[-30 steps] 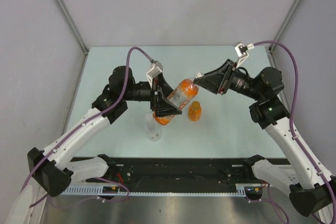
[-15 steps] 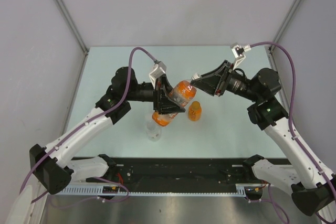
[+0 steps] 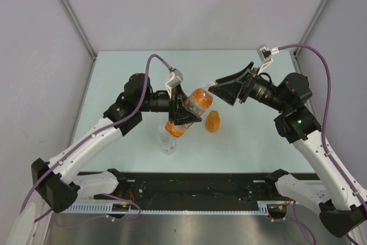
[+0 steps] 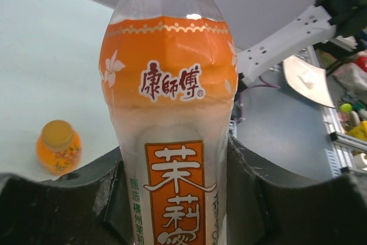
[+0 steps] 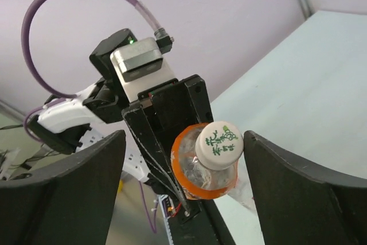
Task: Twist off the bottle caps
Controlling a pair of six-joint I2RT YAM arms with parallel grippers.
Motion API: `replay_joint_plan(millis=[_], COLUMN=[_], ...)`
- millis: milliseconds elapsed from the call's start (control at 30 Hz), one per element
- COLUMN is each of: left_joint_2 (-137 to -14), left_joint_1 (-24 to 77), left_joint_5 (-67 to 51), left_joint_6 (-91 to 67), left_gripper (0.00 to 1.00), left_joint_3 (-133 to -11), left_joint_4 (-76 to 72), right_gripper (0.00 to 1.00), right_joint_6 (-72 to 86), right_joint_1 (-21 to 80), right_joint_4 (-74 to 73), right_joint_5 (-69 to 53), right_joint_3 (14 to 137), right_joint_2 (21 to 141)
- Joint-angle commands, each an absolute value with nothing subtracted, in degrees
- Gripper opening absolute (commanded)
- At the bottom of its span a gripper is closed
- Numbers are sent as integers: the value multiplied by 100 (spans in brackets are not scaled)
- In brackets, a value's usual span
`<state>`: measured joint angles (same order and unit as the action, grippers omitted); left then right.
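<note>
Above the counter (image 3: 252, 142), the tall orange bottle (image 4: 172, 84) is held tilted, with the left fingers (image 4: 86, 199) clamped on its label. The right wrist view shows its white cap (image 5: 219, 143), on the neck between the right fingers (image 5: 304, 187). These now stand apart; earlier they were closed on it.

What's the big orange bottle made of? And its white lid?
The tall bottle looks like thin clear plastic: its shoulder is see-through and glossy above the printed label. Its cap seems matte white plastic, opaque, with green print.
</note>
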<state>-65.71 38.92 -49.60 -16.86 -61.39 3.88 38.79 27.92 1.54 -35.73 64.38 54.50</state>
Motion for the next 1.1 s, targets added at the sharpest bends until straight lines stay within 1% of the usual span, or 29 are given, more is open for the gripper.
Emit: replay_joint_plan(millis=[0, 33, 67, 133, 167, 200, 333, 433, 467, 600, 633, 800, 900, 1000, 1033, 1067], left_joint_2=[-6390, -6381, -6372, -6328, -6285, -6267, -6082, -6003, -6003, -6047, -6056, -6117, -6179, -6179, -6179, -6187], left_joint_1=[3946, 3964, 3999, 4139, 4201, 4340, 4552, 4693, 4754, 4948, 5009, 5501, 5695, 5809, 5836, 5871], left_joint_5=[-3975, -3781, -3362, -2903, -2657, -2254, -1855, -1521, -1434, -915, -566, 244, 579, 808, 861, 914], left_joint_6=[-898, -827, -748, -546, -467, -327, -123, -18, 139, 298, 334, 729, 844, 853, 835, 835], left_gripper=[33, 30, 20, 11, 0, 0, 0, 0, 0, 0, 0, 0, 0, 0, 0, 0], left_joint_3=[-6591, -6627, -6653, -6671, -6671, -6680, -6320, -6013, -5977, -5854, -5801, -5695, -5739, -5730, -5730, -5722], left_joint_4=[1036, 1089, 1186, 1213, 1204, 1195, 661, 343, 230, 79, 27, -413, -474, -536, -545, -545], right_gripper=[88, 88, 88, 89, 88, 89, 88, 85, 82, 82, 82, 79, 73, 63, 57, 54], right_joint_6=[3481, 3463, 3437, 3402, 3384, 3375, 3349, 3357, 3366, 3427, 3454, 3743, 3849, 3937, 3929, 3955], right_joint_1=[2821, 2830, 2839, 2874, 2900, 2926, 3102, 3374, 3471, 4076, 4165, 4605, 4649, 4658, 4658, 4667], right_joint_4=[-613, -694, -747, -1001, -1063, -1150, -1274, -1380, -1423, -1599, -1600, -1529, -1512, -1424, -1372, -1301], right_joint_5=[-2866, -2752, -2533, -2269, -2041, -1917, -1284, -705, -312, 543, 745, 1300, 1555, 1740, 1766, 1793], right_joint_3=[7066, 7110, 7180, 7259, 7295, 7304, 7339, 7339, 7339, 7339, 7339, 7339, 7339, 7339, 7339, 7339], right_joint_2=[5256, 5238, 5221, 5194, 5177, 5142, 5001, 4940, 4931, 4948, 5009, 5247, 5379, 5449, 5467, 5484])
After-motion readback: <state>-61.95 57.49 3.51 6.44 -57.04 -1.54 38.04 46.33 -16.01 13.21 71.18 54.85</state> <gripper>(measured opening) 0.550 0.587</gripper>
